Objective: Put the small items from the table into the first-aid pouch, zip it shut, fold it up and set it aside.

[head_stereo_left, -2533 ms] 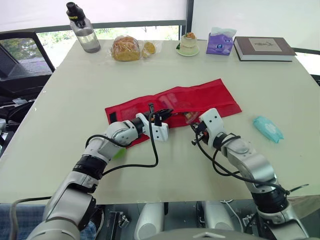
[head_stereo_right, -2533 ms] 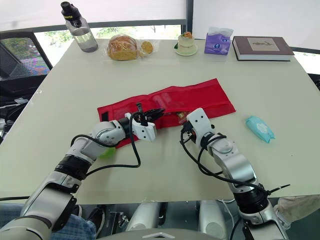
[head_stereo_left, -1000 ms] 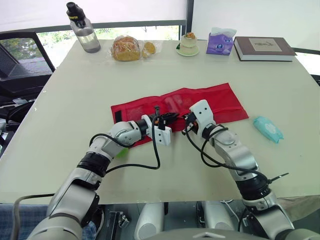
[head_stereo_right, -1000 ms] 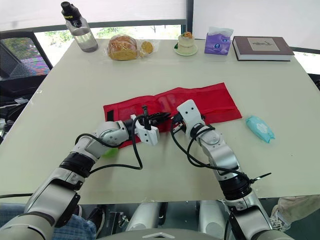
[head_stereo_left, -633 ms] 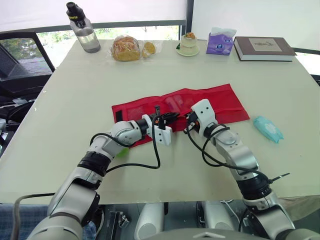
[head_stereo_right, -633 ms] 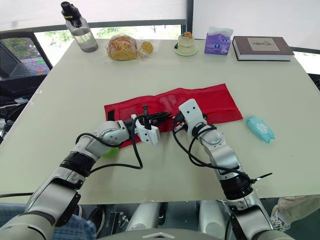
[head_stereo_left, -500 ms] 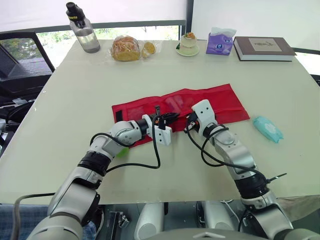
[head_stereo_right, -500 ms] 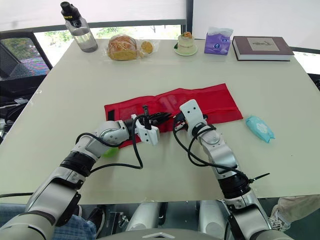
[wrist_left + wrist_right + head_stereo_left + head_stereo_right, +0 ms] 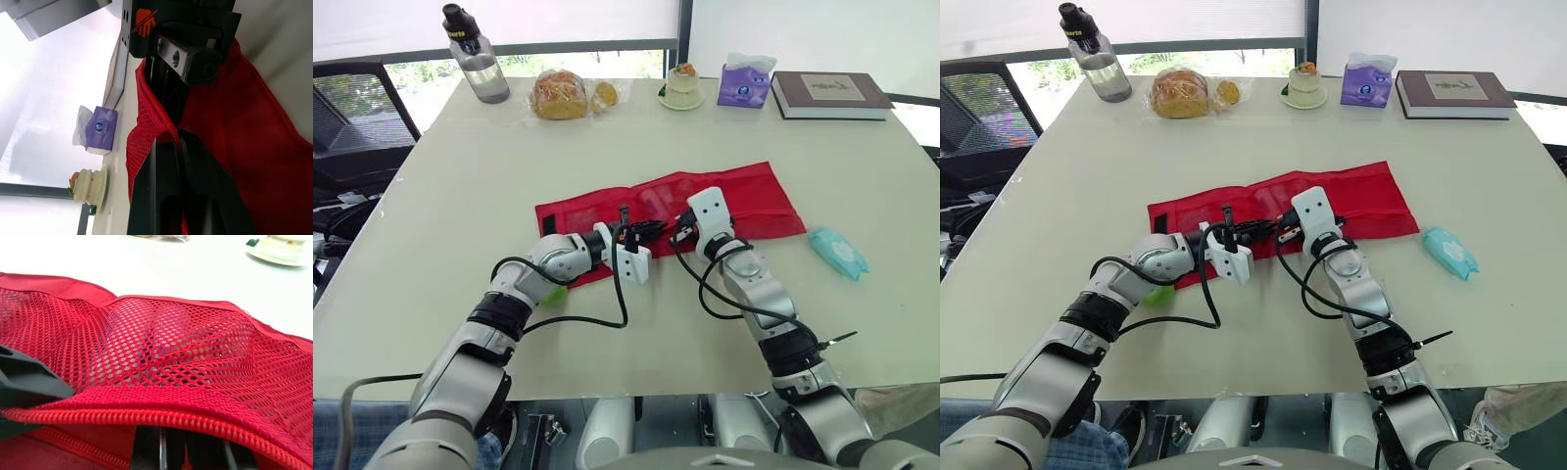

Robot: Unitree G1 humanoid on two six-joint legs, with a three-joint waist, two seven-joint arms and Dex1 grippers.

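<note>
Jaws of the left gripper (image 9: pixel 644 231) are closed tight on the near edge of the pouch (image 9: pixel 749 196), pinching a fold of red mesh by the zip line. The left wrist view confirms cloth between them with no gap. The right gripper (image 9: pixel 678 227) is pressed against the same edge, just beside the left one. In the right wrist view its front is tucked under the zip tape (image 9: pixel 146 413), and it is closed, but I cannot tell whether it has the slider.

The pouch lies flat and unfolded across the middle of the table (image 9: pixel 450 186), long side running left to right. I judge the pocket open at this spot, since the zip tape stands lifted off the layer below. Lumps show dimly through the mesh (image 9: pixel 161 338), so some items appear to be inside, though I cannot identify them.

Outstanding: a teal pack (image 9: pixel 838 252) lies on the table just to the right of the pouch, and a small green item (image 9: pixel 551 296) shows beside the left forearm, partly hidden. If these belong to the task, loading is incomplete. Zipping is not done as far as I can see, and folding and setting aside are not begun. My estimate is early to middle of the job.
</note>
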